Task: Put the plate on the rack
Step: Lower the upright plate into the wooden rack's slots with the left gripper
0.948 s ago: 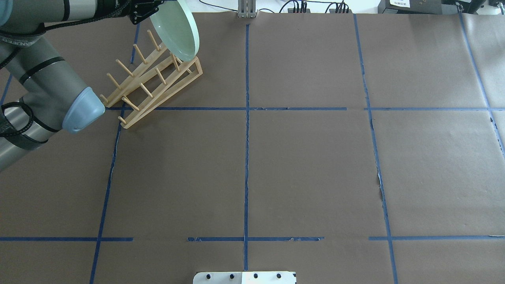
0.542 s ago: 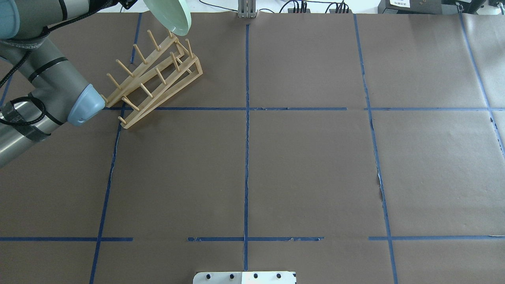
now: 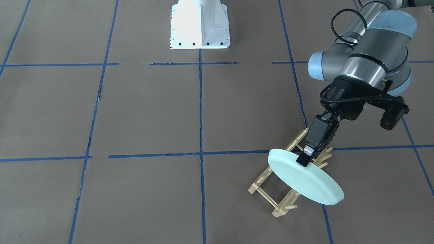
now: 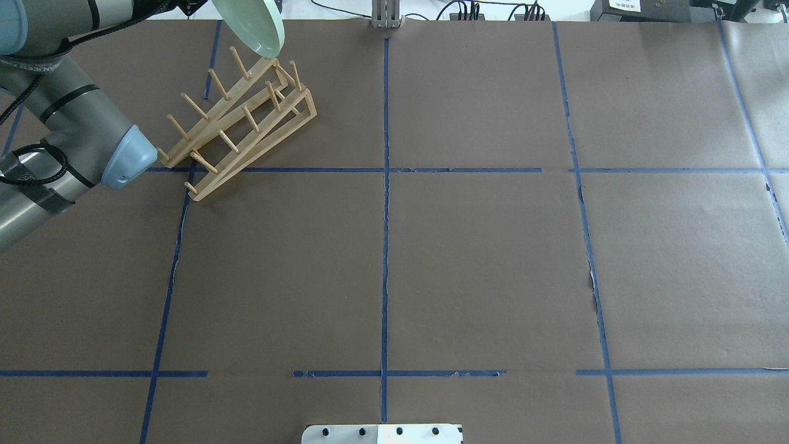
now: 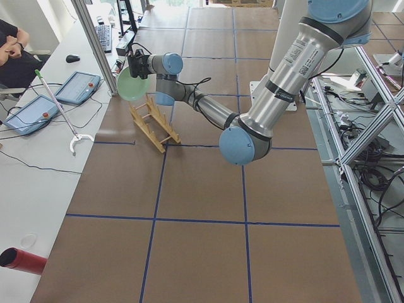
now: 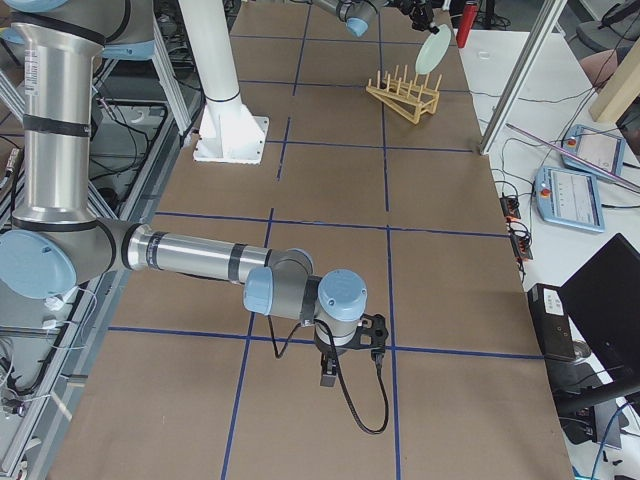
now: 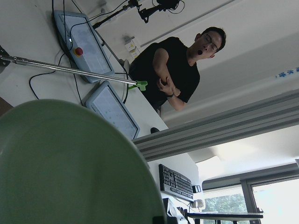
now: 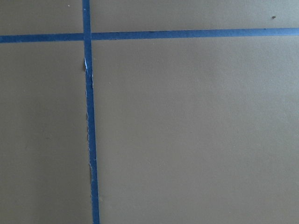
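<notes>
Plate (image 3: pixel 305 178) pinched at the rim by the left gripper (image 3: pixel 302 159), hanging tilted above the far end of the rack (image 4: pixel 256 148), at the far left of the table (image 4: pixel 468 259). Not yet seated; apparently clear of the pegs, lower edge just over the end pair.

To do the step well:
- Turn the plate more upright, face set across the rails and lined up with a gap between two peg pairs.
- Lower slowly, edge first, down between the rails and against a peg.
- Avoid catching a peg tip with the rim: likely to shove or tip so light a rack.
- Spread the fingers only after feeling the weight taken by the wood, then draw back straight up, away from the pegs.
- Held from one side only, on a glossy rim, so probably prone to swing or slip; go gently, without jerks.

As for the right gripper (image 6: pixel 330 375), low over the table toward the right end: spread or pressed together, cannot tell.

Look of the plate: round, pale mint green, glossy, with a low raised rim. Faint concentric rings on the face turned toward the front view, smooth hollow on the side seen from overhead. Seemingly wide enough to span both rails.
</notes>
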Tool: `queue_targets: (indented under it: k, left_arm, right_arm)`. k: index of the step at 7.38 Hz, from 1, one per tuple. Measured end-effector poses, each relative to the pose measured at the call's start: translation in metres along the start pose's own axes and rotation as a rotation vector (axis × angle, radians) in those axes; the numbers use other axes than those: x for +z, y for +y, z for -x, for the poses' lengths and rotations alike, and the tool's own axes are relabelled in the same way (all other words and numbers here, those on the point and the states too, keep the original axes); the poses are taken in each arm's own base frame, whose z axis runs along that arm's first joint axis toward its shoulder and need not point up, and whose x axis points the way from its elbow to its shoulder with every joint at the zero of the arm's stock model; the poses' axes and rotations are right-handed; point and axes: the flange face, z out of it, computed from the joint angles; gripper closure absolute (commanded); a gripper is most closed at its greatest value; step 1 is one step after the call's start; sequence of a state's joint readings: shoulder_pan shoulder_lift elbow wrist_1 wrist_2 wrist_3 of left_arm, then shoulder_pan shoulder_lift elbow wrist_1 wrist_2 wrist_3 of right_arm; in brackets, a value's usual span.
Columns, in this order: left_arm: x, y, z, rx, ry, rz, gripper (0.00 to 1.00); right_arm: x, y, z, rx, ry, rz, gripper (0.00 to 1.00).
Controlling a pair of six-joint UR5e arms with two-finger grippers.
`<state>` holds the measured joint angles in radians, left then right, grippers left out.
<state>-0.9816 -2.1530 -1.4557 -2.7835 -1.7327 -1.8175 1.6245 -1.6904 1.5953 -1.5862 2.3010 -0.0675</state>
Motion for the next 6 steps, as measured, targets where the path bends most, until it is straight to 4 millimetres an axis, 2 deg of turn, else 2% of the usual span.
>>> queue_targets:
  k: [2,6]
  left_arm:
    - [0.0059,-0.0006,0.0099,0.037,-0.025,0.018,1.0]
    - [0.01,0.0019,0.0068,0.056,-0.024,0.03,1.0]
  right_arm:
    - [-0.0001,-0.0001,0.0001,0.0,0.0,0.0,0.0]
    - [-0.0001,0.0,-0.0001,0.0,0.0,0.0,0.0]
